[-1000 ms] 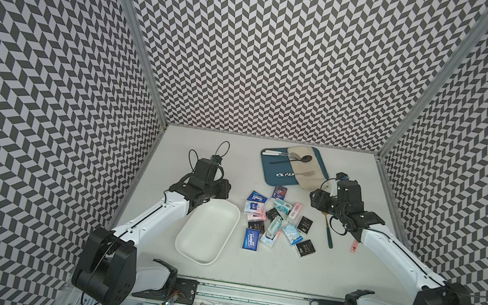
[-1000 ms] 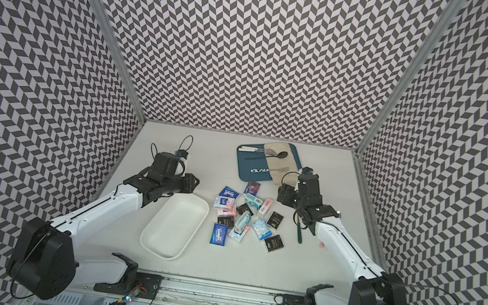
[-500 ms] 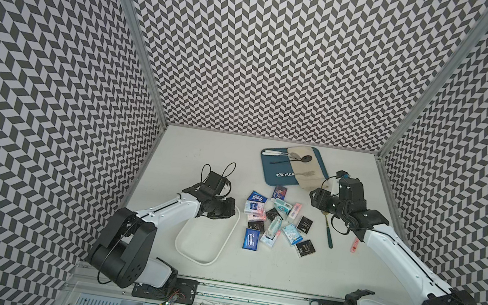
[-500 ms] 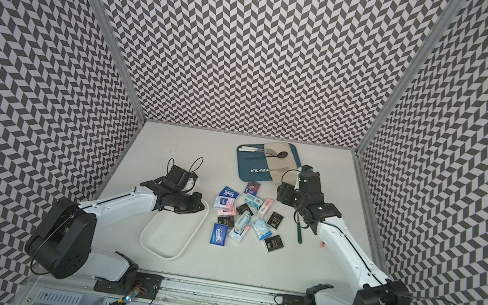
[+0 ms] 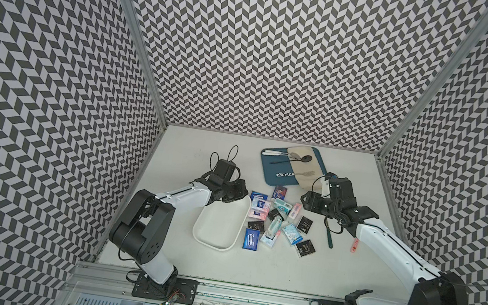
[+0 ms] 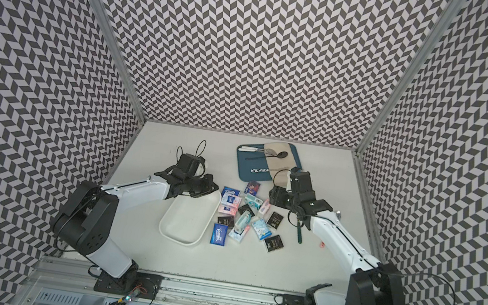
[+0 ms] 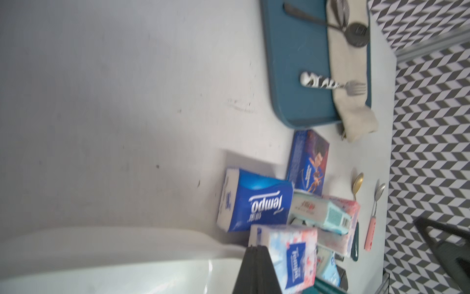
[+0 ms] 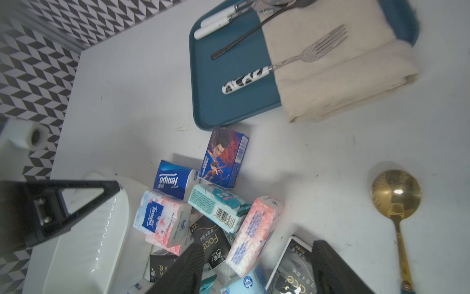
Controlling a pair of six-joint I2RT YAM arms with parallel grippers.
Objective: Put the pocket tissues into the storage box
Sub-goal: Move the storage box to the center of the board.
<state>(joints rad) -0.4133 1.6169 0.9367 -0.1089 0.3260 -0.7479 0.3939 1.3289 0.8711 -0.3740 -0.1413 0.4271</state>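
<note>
The pocket tissues (image 5: 274, 220) all lie heaped on the table (image 5: 250, 275) just beside the empty storage box (image 5: 218, 228), so the first pick looks to be in hand. The right gripper (image 5: 304, 202) hovers spread wide above the heap's edge. The left gripper (image 5: 239, 192), pressed together on the rim, sits at the box's far end. Next, the right jaws should drop around one top packet and close.

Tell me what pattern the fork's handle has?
Black-and-white cow patches on the fork handle, best in the right wrist view.

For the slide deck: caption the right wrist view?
Open right fingers over the pocket tissues, storage box beside the pile, blue tray beyond.
</note>
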